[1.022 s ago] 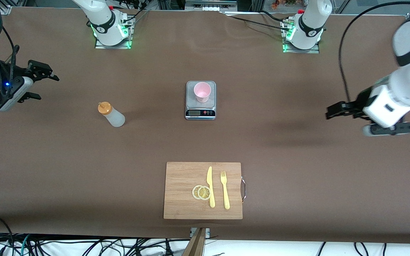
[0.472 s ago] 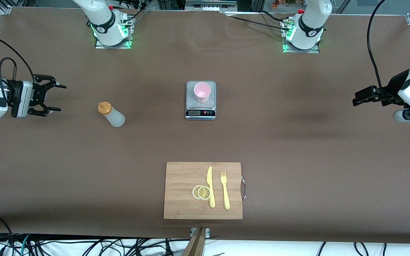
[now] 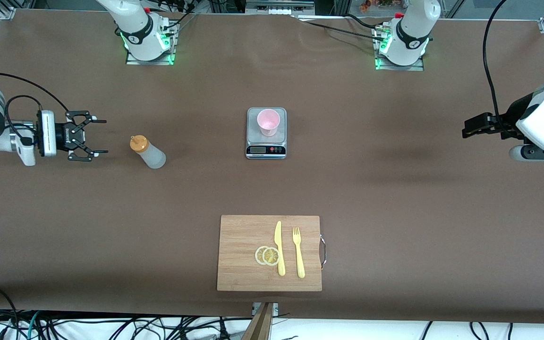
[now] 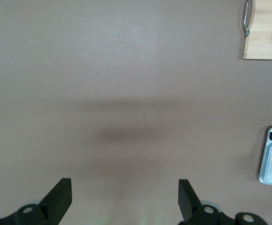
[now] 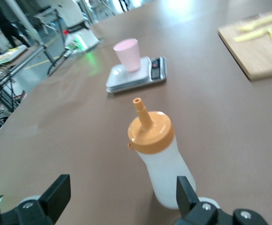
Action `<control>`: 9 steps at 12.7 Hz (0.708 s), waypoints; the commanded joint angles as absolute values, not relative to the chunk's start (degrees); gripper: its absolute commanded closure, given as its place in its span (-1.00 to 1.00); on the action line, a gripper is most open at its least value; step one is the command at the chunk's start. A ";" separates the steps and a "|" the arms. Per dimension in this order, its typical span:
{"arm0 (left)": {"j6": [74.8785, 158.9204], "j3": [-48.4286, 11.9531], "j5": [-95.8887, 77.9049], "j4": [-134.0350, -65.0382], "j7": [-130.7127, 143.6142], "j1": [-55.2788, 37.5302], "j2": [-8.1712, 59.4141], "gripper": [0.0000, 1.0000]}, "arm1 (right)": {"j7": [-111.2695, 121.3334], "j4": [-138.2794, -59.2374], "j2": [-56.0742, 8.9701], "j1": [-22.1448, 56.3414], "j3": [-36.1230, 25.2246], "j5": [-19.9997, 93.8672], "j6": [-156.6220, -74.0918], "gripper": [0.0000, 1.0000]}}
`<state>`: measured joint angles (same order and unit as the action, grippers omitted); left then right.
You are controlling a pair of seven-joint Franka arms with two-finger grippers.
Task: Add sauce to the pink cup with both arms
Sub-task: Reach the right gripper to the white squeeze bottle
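Observation:
The sauce bottle (image 3: 148, 152), whitish with an orange cap, stands upright on the table toward the right arm's end. My right gripper (image 3: 104, 137) is open, level with the bottle and a short gap from it, pointing at it. In the right wrist view the bottle (image 5: 160, 161) stands ahead of the open right gripper (image 5: 121, 199), close to one finger. The pink cup (image 3: 268, 122) stands on the scale (image 3: 266, 141) mid-table; it also shows in the right wrist view (image 5: 127, 54). My left gripper (image 3: 466, 131) is open over bare table at the left arm's end and also shows in its wrist view (image 4: 124, 199).
A wooden cutting board (image 3: 239, 255) lies nearer the front camera than the scale, with a yellow knife (image 3: 279, 248), a yellow fork (image 3: 298, 252) and two lemon slices (image 3: 267, 255). The arm bases stand along the table's edge farthest from the camera.
My right gripper has swung round and moved toward the bottle, now level with it. My left gripper has drawn back a little toward the left arm's end.

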<state>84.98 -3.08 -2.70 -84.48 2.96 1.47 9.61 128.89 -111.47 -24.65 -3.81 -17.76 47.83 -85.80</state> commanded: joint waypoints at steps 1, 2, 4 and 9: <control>83.85 -3.87 -1.23 -83.24 1.76 1.76 9.76 -1.00 | 138.22 -108.29 -31.35 -5.53 -17.40 52.63 -80.78 -1.00; 83.85 -3.87 -1.32 -83.23 1.76 1.76 9.76 -1.00 | 140.95 -107.24 -33.81 -5.62 -17.14 54.91 -79.03 -1.00; 83.85 -3.87 -1.23 -83.15 1.76 1.76 9.84 -1.00 | 145.44 -103.56 -38.91 -5.71 -17.14 58.00 -76.04 -1.00; 83.85 -3.78 -1.23 -81.04 1.76 1.67 11.07 -1.00 | 152.57 -101.69 -45.08 -5.89 -15.91 63.98 -75.50 -1.00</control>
